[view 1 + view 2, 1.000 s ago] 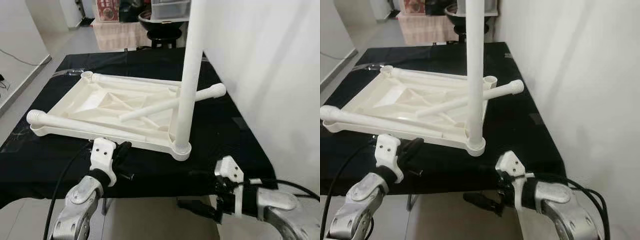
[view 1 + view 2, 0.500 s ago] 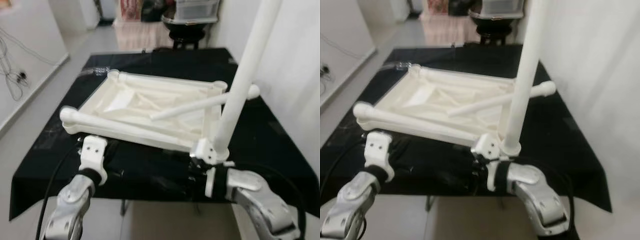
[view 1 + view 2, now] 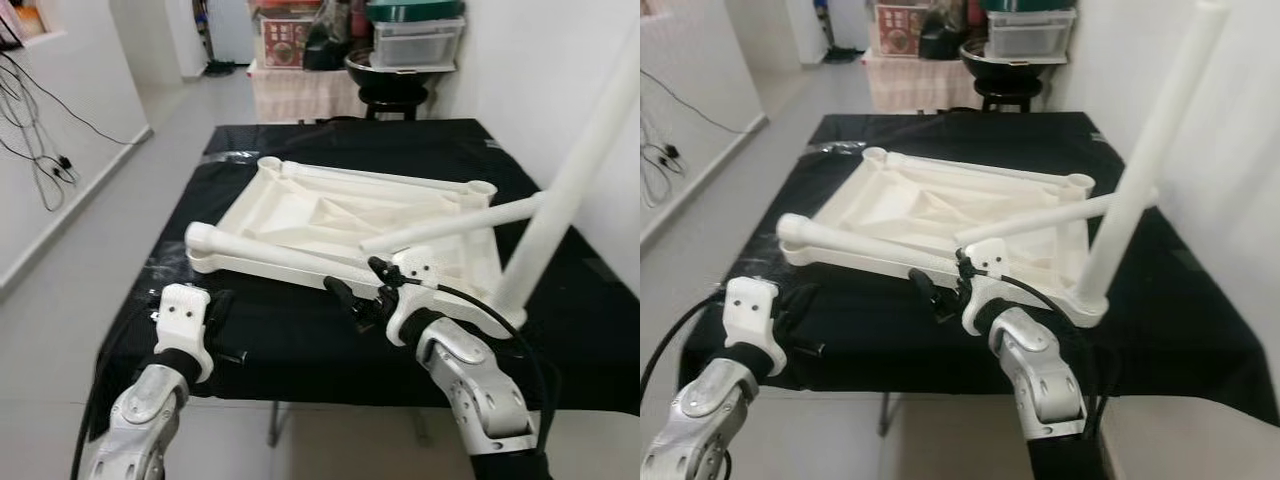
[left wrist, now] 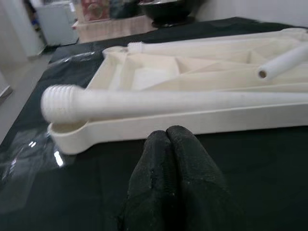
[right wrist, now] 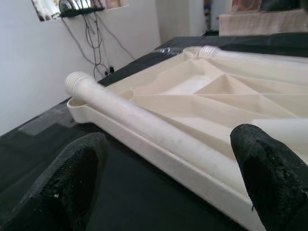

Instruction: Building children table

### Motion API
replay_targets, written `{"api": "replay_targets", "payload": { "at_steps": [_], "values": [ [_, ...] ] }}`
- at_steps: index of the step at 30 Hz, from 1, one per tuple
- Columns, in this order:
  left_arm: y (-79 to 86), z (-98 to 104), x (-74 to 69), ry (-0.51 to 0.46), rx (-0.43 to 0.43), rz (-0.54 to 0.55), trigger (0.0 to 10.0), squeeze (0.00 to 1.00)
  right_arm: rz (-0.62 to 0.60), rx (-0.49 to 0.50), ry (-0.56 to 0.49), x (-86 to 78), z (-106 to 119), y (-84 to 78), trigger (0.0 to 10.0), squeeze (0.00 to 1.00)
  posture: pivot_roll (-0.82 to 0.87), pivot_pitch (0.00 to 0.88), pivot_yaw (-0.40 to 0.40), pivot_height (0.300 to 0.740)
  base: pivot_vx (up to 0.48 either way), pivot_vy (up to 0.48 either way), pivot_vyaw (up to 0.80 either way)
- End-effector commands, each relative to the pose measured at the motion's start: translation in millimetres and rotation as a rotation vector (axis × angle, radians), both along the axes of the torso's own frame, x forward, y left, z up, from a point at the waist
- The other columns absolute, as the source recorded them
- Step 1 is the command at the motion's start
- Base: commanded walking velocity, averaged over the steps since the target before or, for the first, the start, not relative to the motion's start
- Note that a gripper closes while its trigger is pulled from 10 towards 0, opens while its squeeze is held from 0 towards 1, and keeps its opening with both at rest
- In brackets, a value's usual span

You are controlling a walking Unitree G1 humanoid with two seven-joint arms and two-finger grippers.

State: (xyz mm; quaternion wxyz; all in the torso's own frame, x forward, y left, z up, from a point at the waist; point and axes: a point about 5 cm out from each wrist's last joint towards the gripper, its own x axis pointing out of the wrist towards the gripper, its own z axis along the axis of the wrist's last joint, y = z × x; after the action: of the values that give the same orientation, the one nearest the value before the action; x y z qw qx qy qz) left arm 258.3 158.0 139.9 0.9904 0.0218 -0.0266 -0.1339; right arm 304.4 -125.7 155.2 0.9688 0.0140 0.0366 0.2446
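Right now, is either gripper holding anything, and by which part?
Nothing is held. The left gripper is shut on nothing; the right gripper is open before the loose white plastic table leg.

Silver jointed arms, white wrist housings, black cables, textured black fingers (image 5: 77, 178)
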Motion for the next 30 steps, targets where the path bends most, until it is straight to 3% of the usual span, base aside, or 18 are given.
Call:
{"api": "replay_targets", "payload": {
  "at_steps": [1,17,22,25,30],
  "values": [
    [-3.2,3,0.1,-0.005,-0.015,-0.016,10.0,0.00,-0.015,0.012,-0.026,3.2,5,-2.4,10.0,0.00,0.00,0.038,0.044,0.740,0.304,0.000,0.00],
    [-9.7,7,1.1,-0.019,-0.011,-0.055,10.0,0.00,-0.022,0.066,-0.130,17.2,27,-0.8,10.0,0.00,0.00,0.030,0.046,0.740,0.333,0.000,0.00],
    [-11.5,6,0.6,-0.018,0.004,-0.064,10.0,0.00,0.051,0.008,-0.198,18.5,44,0.0,10.0,0.00,0.01,0.030,0.048,0.740,0.310,0.000,0.00],
    [-13.1,5,0.8,-0.018,0.039,-0.061,10.0,0.00,0.020,-0.079,-0.219,25.6,57,-5.7,10.0,0.00,0.00,0.031,0.046,0.740,0.000,0.000,0.00],
    [-18.7,3,-0.9,-0.019,0.082,-0.093,10.0,0.00,-0.031,-0.131,-0.227,31.6,69,-10.6,10.0,0.00,0.00,0.033,0.039,0.740,0.000,0.000,0.00]
  ]
}}
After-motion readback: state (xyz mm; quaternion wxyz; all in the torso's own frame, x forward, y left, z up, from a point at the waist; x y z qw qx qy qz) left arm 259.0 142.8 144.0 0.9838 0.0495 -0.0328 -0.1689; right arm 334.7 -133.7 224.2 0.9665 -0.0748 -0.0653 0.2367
